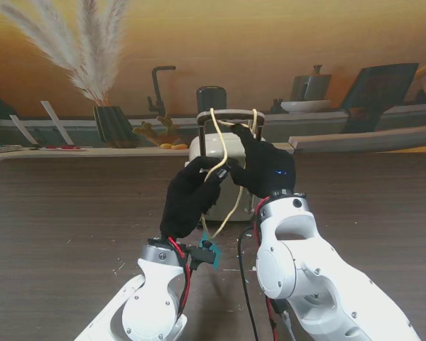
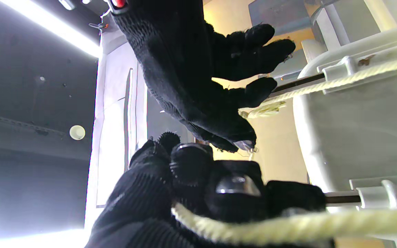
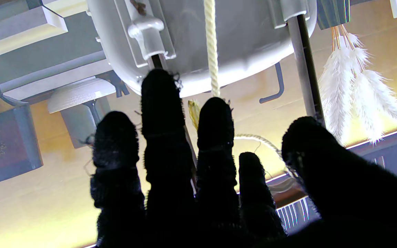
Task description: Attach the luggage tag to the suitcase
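A small off-white hard-shell suitcase stands upright in the middle of the dark wood-grain table, its telescopic handle with two dark metal rods and a dark grey grip bar raised on the side farther from me. A cream twisted cord is looped over that grip bar – one strand rises to the bar on the left, another runs down the suitcase's near face and hangs towards the table edge nearer to me.

Both black-gloved hands sit close together right in front of the suitcase. The left hand is curled, and in its wrist view the cord runs across its bent fingers, which close around it. The right hand reaches up beside the handle's right rod; in the left wrist view its fingertips are near the frayed end of the cord, just beside the suitcase's top edge. The right wrist view shows its fingers extended and slightly spread towards the suitcase's shell, with a strand of cord lying along the shell between them.

The tag itself cannot be made out for certain – a small teal piece shows by the left wrist, nearer to me than the suitcase.
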Tool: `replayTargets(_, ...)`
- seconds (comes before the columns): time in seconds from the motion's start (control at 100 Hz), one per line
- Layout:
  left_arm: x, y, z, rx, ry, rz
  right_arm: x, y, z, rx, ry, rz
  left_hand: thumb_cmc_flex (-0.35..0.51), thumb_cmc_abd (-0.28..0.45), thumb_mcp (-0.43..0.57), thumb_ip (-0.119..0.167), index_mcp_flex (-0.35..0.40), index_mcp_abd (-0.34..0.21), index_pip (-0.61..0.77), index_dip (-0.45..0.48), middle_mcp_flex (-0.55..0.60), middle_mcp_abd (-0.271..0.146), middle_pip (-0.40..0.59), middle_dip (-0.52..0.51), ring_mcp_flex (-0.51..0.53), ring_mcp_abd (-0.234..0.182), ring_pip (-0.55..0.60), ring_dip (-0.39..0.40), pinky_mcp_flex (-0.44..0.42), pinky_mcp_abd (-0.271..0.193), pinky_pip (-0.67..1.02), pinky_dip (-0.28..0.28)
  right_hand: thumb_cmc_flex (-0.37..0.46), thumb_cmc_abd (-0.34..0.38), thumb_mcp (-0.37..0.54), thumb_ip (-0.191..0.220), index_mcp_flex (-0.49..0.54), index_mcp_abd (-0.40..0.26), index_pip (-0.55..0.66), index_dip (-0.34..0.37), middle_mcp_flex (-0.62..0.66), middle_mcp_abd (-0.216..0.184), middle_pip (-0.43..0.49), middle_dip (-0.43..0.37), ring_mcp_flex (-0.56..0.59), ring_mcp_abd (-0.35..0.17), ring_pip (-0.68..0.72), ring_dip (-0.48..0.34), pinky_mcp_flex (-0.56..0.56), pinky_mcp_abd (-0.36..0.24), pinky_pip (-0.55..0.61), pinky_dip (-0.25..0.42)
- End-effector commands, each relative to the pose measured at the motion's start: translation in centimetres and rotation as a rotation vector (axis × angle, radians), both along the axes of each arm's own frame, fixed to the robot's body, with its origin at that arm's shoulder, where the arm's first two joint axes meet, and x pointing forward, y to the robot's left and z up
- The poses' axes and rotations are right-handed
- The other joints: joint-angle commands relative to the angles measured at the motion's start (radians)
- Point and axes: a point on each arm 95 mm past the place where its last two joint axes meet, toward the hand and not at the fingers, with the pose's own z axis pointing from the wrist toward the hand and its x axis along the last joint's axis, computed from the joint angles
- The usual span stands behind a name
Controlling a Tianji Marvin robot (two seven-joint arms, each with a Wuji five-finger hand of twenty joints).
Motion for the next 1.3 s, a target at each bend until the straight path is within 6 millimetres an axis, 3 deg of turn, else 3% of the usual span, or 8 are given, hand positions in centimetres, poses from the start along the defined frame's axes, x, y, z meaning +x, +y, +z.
replayTargets(0.0, -0.1, -0.3, 0.3, 0.001, -0.009, -0.018, 0.2, 0.1, 0.2, -0.001, 0.004, -0.004, 0.020, 0.003, -0.021, 0.013, 0.007, -0.014, -0.007, -0.017, -0.002, 0.017, -0.005, 0.010, 0.004, 0.022, 0.012, 0.004, 0.020, -0.100, 0.258, -0.010, 0.041, 0.028, -0.030, 0.033, -0.039, -0.015, 0.007, -0.005, -0.015, 0.017, 0.017, 0.003, 0.001, 0.015, 0.002, -0.007, -0.009, 0.024, 0.008, 0.004)
replayTargets(0.78, 0.4, -1.2, 0.5, -0.001, -0.012, -0.037, 2.4, 0.8, 0.1, -0.022, 0.035, -0.061, 0.020, 0.002, -0.021, 0.013, 0.011, -0.013, -0.011, -0.024, -0.002, 0.017, -0.005, 0.010, 0.003, 0.023, 0.010, 0.004, 0.020, -0.098, 0.258, -0.014, 0.045, 0.031, -0.034, 0.035, -0.055, -0.008, 0.010, -0.008, -0.026, 0.023, 0.018, 0.005, -0.002, 0.019, -0.001, -0.008, -0.011, 0.024, 0.005, 0.003)
replayTargets(1.29, 0.5, -1.6, 0.5, -0.008, -0.012, -0.042, 2.5, 0.7, -0.1, -0.009, 0.003, -0.080, 0.020, 0.003, -0.021, 0.013, 0.008, -0.016, -0.011, -0.025, -0.002, 0.017, -0.006, 0.009, 0.003, 0.023, 0.010, 0.005, 0.020, -0.097, 0.258, -0.014, 0.057, 0.038, -0.038, 0.034, -0.075, -0.012, 0.009, -0.013, -0.042, 0.026, 0.016, 0.003, -0.012, 0.022, -0.009, -0.010, -0.019, 0.026, -0.007, -0.002)
